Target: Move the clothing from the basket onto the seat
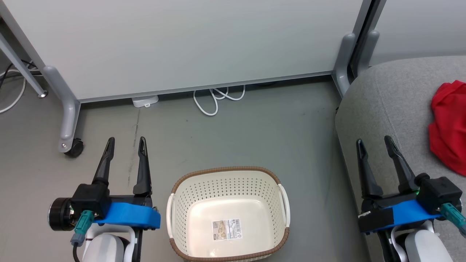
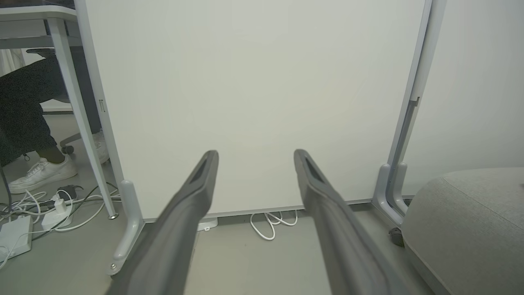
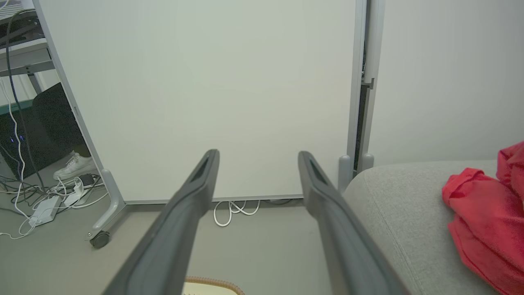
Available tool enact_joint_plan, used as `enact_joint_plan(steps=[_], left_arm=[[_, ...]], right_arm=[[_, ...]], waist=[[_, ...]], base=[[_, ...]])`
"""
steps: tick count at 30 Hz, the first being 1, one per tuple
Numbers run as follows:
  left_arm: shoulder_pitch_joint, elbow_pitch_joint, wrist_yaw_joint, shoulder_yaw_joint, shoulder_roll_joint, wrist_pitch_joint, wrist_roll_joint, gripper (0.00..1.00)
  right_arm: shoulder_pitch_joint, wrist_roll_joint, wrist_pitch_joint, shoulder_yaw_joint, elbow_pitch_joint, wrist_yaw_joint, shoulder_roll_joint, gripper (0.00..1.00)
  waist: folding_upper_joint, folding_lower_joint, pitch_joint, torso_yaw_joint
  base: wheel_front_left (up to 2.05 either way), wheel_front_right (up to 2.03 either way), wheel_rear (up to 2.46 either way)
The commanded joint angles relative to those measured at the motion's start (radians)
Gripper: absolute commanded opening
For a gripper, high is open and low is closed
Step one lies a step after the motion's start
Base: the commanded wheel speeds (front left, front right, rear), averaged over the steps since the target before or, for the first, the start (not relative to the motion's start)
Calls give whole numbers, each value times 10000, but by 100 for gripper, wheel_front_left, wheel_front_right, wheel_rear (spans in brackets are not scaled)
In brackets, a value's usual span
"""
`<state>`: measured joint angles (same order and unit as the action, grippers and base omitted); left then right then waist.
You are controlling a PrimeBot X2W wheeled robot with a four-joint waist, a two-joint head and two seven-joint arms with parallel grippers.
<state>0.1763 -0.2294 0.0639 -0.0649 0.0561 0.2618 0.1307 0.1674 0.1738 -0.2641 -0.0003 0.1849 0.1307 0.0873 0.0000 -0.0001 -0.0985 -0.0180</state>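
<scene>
Red clothing [image 1: 449, 125] sits bunched on the seat [image 1: 386, 102], at the far right edge of your head view and cut off by the frame. You can't tell from here whether it's one garment or two. Your right wrist view has the same red heap on the seat, right of that gripper's fingers [image 3: 327, 213] and apart from them.

Basket [image 1: 227, 173] stands on the floor [image 1: 255, 127] just left of the seat, between the two arms. Its bottom is bare, with the paper label [image 1: 226, 229] lying flat on it.

Right gripper [image 1: 374, 140] hovers over the seat's left edge, jaws spread wide, nothing between them. Left gripper [image 1: 126, 140] hangs over the floor left of the basket, jaws equally wide, holding nothing. Both point at the white partition panel [image 1: 182, 43].

Further out, a looped white cable [image 1: 214, 100] lies under the panel's lower edge, and the panel's caster [image 1: 74, 148] is near the left gripper's tips. Your left wrist view catches a person's white shoe [image 2: 41, 174] by a desk leg [image 2: 77, 123], beside a power strip [image 2: 14, 239].
</scene>
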Motion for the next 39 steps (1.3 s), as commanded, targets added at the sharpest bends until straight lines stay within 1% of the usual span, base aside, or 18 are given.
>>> enact_joint_plan(steps=[1,9,19,23,24,28,31,32,39], left_arm=[[-162,51,58,118,-27,47,-73,100],[-539,155,145,271,-55,47,-88,100],[-554,38,-22,37,-59,47,45,100],[-550,17,-2,-12,-58,47,26,100],[-560,32,-12,-12,-48,0,29,0],[-808,-327,-13,-27,-54,-69,70,0],[-756,-369,16,89,-54,-260,687,0],[-749,-365,36,142,-54,-365,1096,0],[-755,-313,98,288,-54,-682,2451,0]], right_arm=[[-234,68,-2,-7,25,1,-50,100],[-603,161,-3,-128,-45,1,-132,100],[-760,186,-1,-145,17,1,-201,100],[-760,205,-1,-108,36,1,-216,100],[-673,142,0,-98,20,0,-192,0],[-773,177,13,-75,378,0,-215,0],[-753,779,178,-128,397,0,-222,0],[-748,1173,286,-160,401,0,-226,0],[-733,2474,630,-259,408,0,-240,0]], waist=[[0,1,48,-40],[0,1,157,-163],[0,1,228,-294],[0,1,225,-317],[0,1,226,-318],[0,1,228,-318],[0,1,246,-307],[0,1,258,-299],[0,1,298,-271]], base=[[0,0,0],[0,0,0],[0,0,0],[0,0,0],[0,0,0],[0,0,0],[0,0,0],[0,0,0],[0,0,0]])
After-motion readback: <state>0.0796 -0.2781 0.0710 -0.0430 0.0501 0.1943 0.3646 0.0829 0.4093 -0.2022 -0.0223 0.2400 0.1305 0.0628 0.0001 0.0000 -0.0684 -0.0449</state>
